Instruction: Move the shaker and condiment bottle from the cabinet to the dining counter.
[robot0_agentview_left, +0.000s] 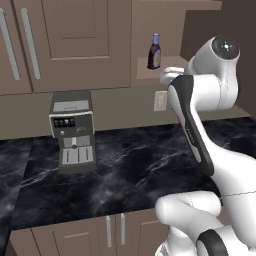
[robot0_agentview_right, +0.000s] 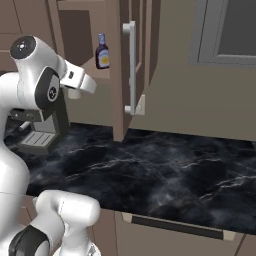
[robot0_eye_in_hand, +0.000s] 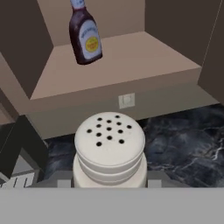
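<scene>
Above black worktop (robot0_agentview_left: 125, 165), tool-held shaker (robot0_eye_in_hand: 109, 151)

Three cameras on my open cabinet (robot0_agentview_left: 150, 75)

Two sit behind me, left and right, looking forward and down; both catch the condiment bottle (robot0_agentview_right: 102, 52). My hand camera sits close, facing the shelf over the shaker (robot0_eye_in_hand: 109, 151).

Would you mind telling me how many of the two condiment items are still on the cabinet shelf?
1: the condiment bottle stands on the open cabinet shelf. The shaker is off it, in the gripper, in front of and below the shelf edge.
</scene>
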